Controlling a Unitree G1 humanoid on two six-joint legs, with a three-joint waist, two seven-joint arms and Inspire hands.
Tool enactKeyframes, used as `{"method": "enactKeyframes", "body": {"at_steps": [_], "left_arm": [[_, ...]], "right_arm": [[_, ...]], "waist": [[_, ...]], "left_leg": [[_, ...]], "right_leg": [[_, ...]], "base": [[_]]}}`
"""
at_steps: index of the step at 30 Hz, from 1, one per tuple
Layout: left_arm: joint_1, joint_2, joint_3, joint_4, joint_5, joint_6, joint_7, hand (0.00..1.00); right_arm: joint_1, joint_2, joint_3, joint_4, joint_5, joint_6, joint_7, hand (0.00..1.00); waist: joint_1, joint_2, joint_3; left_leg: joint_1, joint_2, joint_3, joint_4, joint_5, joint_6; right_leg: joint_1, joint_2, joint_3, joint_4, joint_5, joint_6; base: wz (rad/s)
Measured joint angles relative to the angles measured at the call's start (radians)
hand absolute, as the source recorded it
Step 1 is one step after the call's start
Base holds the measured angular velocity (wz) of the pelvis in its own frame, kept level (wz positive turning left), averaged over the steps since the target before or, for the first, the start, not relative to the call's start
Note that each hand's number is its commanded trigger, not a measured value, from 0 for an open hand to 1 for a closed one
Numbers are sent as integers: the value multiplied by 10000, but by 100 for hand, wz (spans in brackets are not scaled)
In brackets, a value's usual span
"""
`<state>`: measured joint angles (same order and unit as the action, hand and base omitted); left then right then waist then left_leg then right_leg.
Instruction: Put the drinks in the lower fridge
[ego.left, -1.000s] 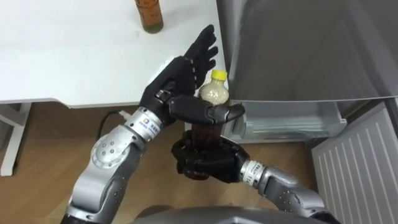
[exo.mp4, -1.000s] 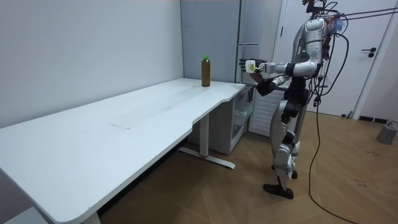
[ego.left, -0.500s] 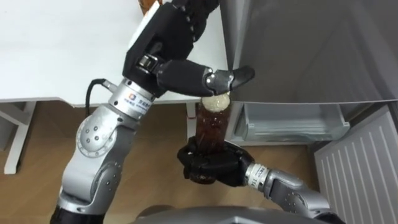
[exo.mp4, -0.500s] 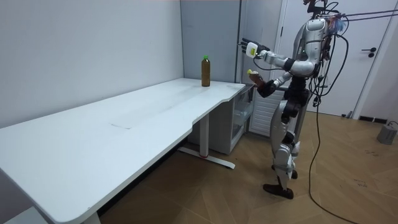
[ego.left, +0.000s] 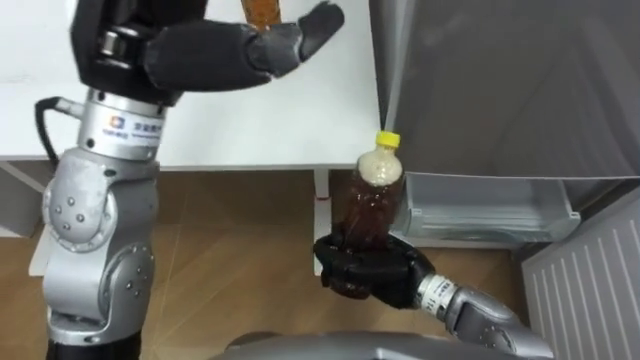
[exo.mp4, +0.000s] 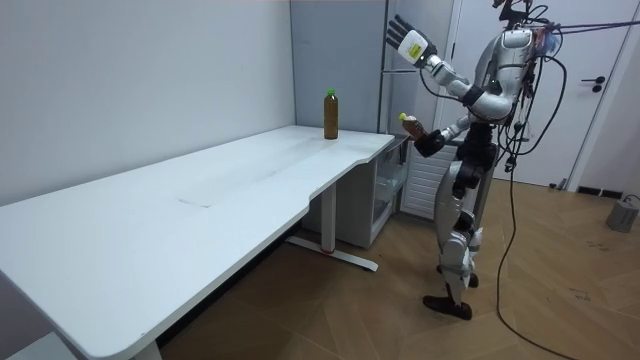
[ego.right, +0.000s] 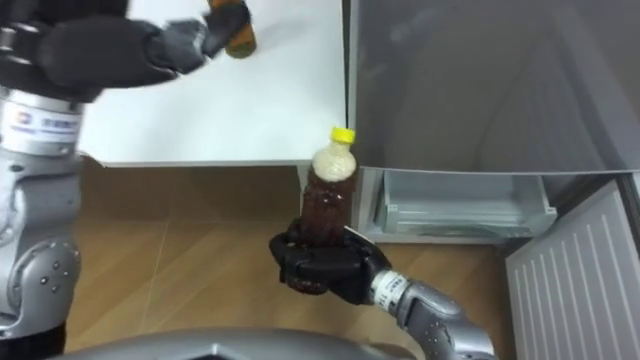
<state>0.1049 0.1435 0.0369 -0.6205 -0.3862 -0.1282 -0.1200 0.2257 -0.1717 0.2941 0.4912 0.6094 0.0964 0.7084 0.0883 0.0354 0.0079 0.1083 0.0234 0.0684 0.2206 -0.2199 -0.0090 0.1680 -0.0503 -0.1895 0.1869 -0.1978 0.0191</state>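
The drink bottle (ego.left: 372, 205) is tilted, its cap leaning toward the table, in the lower middle of the eye views, held off the table in front of the fridge. Its clear wall shows dark brown liquid up to the shoulder and a paler band in the neck, under a yellow cap (ego.left: 387, 141). If it carries any label or print, it is too small to make out. The right hand (ego.left: 368, 272) comes in from the lower right, its dark fingers curled round the lower part of the bottle.

Just right of the bottle is the fridge (ego.left: 500, 90). Its grey upper door is shut and fills the upper right. Below it the lower compartment is open, showing a translucent drawer (ego.left: 490, 208); what it holds cannot be told. The lower door (ego.left: 590, 275), ribbed white on its inner face, stands swung out at the lower right corner.

To the left, the white table (ego.left: 250, 120) takes up the upper left. A second bottle (exo.mp4: 330, 115) of brown drink with a green cap stands upright on it, near the end by the fridge.

The left hand (ego.left: 200, 52) is held high at the upper left, above the table, with its fingers spread straight and nothing in them. The forearm carries a small printed plate.

In the room view the robot stands upright at the right of the frame, facing the table's end and the fridge.
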Motion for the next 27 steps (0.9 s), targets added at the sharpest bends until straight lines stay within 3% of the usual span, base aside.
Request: {"method": "enactKeyframes", "body": {"at_steps": [8,12,15,21,24,27], "left_arm": [[-15,-9,1381,-107,2057,-487,1998,0],[-9,-20,2554,-45,2529,-794,3398,0],[53,28,3456,387,2699,-1026,4434,0],[429,77,4623,1855,2725,-1007,6186,0],[787,134,4706,2792,2581,-905,6990,0],[1074,134,4705,3971,1661,-684,7304,0]], "right_arm": [[303,74,-101,-32,29,-173,-304,100],[591,57,-342,-391,-238,-311,-527,100],[856,47,-721,-716,-238,-319,-543,100],[1113,31,-1027,-785,-247,-275,-826,100],[1112,23,-987,-778,-236,-272,-1124,100],[1127,29,-979,-781,-232,-71,-1313,100]], "waist": [[609,-93,6],[875,-87,36],[1152,-9,13],[1459,34,-74],[1518,51,-88],[1602,44,-98]], "left_leg": [[67,-48,-148,86,3,0],[233,-50,-205,48,3,-2],[261,-61,-255,-10,0,-4],[216,-126,-419,9,4,-4],[259,-143,-429,-18,4,-3],[374,-139,-372,-170,10,-7]], "right_leg": [[164,-3,-95,-199,-4,6],[324,-4,-184,-210,-4,7],[408,1,-200,-363,-4,9],[501,-10,-353,-502,0,22],[543,-18,-347,-524,1,32],[563,-17,-299,-538,0,32]], "base": [[5],[4],[0],[9],[-1],[-6]]}}
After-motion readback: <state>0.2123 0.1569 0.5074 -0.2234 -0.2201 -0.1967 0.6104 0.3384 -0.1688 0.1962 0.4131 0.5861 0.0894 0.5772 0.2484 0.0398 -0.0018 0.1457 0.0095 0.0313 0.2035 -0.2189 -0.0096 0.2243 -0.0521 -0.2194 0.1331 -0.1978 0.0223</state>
